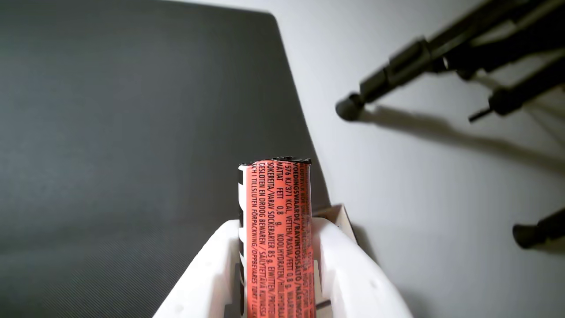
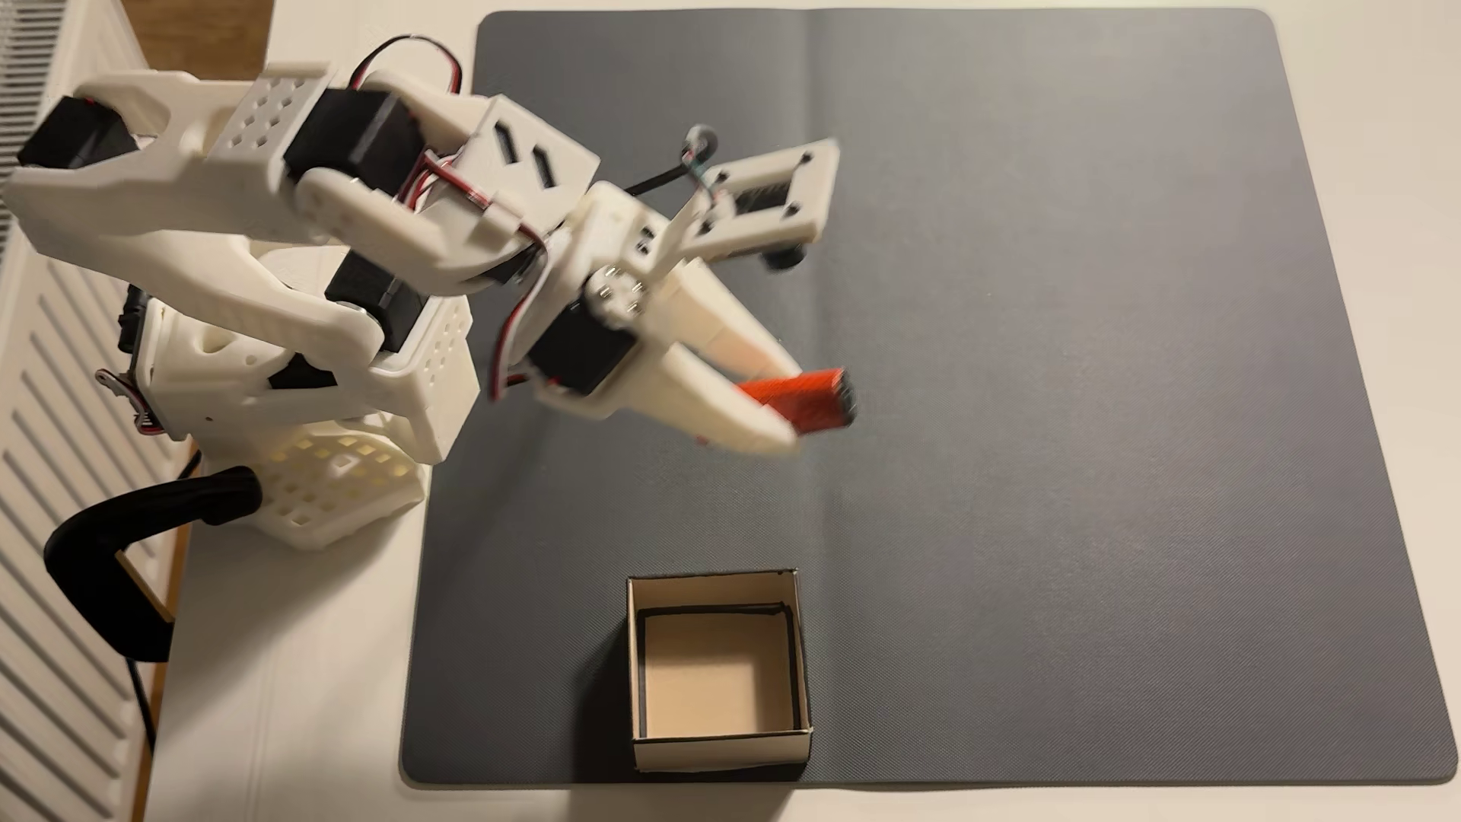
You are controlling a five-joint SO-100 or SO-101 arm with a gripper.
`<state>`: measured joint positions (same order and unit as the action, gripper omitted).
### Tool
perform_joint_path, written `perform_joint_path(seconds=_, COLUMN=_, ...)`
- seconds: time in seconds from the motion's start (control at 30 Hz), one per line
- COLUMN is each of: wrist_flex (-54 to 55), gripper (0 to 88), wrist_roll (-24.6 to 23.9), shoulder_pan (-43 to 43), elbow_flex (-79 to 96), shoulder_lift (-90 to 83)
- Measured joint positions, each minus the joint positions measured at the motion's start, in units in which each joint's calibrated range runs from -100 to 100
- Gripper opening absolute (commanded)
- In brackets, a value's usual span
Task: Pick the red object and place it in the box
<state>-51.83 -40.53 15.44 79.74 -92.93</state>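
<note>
**Robot arm lifts printed red cylinder above grey mat**

The white gripper (image 2: 790, 403) is closed around one red object (image 2: 806, 399), its two fingers (image 1: 353, 269) pressing on either side of the cylinder, which juts past their tips. In the fixed view the gripper and its load are blurred and held above the grey mat (image 2: 1028, 395), left of its centre, well apart from the single box (image 2: 719, 747). The box sits open-topped at the mat's near edge, with nothing inside. In the wrist view the lower end of the red object is cut off by the frame; its wrapper carries fine dark print in several languages, with "KOOLHYDRATEN" and "85 g" readable and much of the rest too small to be sure of. A corner of the box (image 1: 340, 216) peeks out behind the right finger. Black tripod legs (image 1: 397, 70) stand out of focus on the white table (image 1: 441, 198) beyond the mat's edge, their tops cut off.
</note>
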Motion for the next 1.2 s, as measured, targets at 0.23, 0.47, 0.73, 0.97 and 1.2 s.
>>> perform_joint_path(seconds=0.23, wrist_flex=-4.52, gripper=1.4, wrist_roll=0.0, shoulder_pan=3.93, elbow_flex=2.46, shoulder_lift=-5.61)
perform_joint_path(seconds=0.47, wrist_flex=-4.52, gripper=1.5, wrist_roll=0.0, shoulder_pan=8.24, elbow_flex=4.2, shoulder_lift=-6.3)
perform_joint_path(seconds=0.73, wrist_flex=4.26, gripper=1.7, wrist_roll=0.05, shoulder_pan=9.87, elbow_flex=10.04, shoulder_lift=-5.95)
perform_joint_path(seconds=0.97, wrist_flex=5.3, gripper=1.9, wrist_roll=0.0, shoulder_pan=9.58, elbow_flex=10.58, shoulder_lift=-5.95)
perform_joint_path(seconds=1.2, wrist_flex=5.48, gripper=14.5, wrist_roll=0.0, shoulder_pan=10.17, elbow_flex=11.5, shoulder_lift=-5.95)
